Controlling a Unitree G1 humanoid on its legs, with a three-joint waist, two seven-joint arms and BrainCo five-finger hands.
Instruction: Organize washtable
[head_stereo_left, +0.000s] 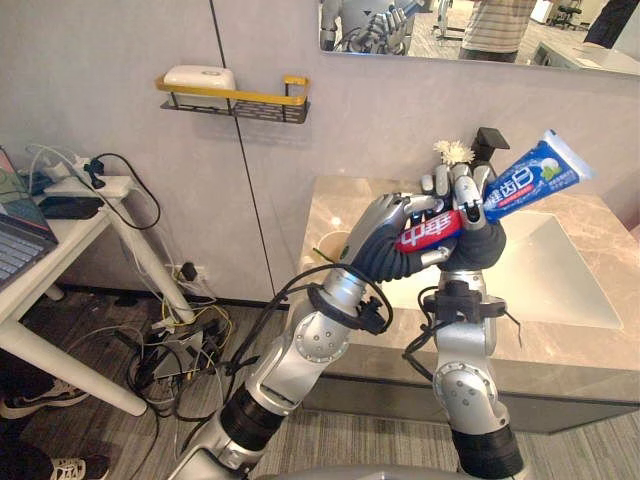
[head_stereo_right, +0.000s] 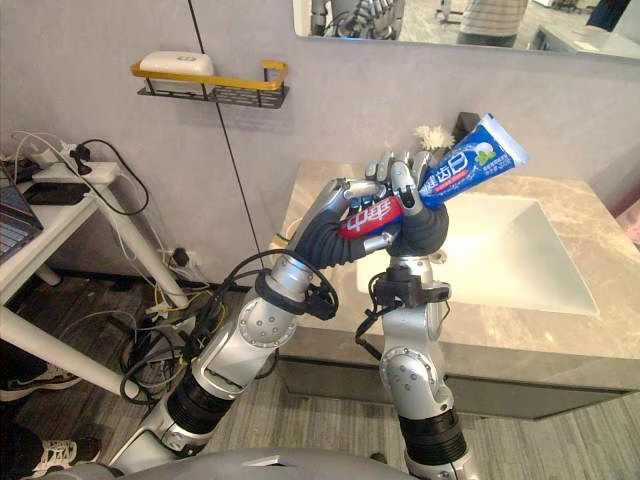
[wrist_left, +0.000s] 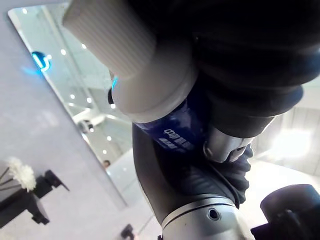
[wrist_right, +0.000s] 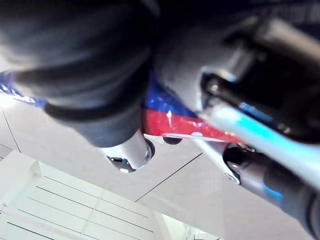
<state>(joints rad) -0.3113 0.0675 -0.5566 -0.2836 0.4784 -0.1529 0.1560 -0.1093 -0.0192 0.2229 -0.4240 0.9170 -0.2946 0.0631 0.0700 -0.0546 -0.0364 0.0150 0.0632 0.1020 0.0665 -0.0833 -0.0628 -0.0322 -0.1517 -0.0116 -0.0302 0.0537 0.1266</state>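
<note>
Currently the left hand is curling round the red cap end of a soft red-and-blue plastic toothpaste tube, and the right hand is clasping its middle, so the tube is hanging in the air above the beige marble washtable. Light and squashy, it is probably asking for a gentle grip near the stiffer white ribbed cap.

Toothpaste tube — blue and red, white cap — tilted aloft, crimped end uppermost.
</note>
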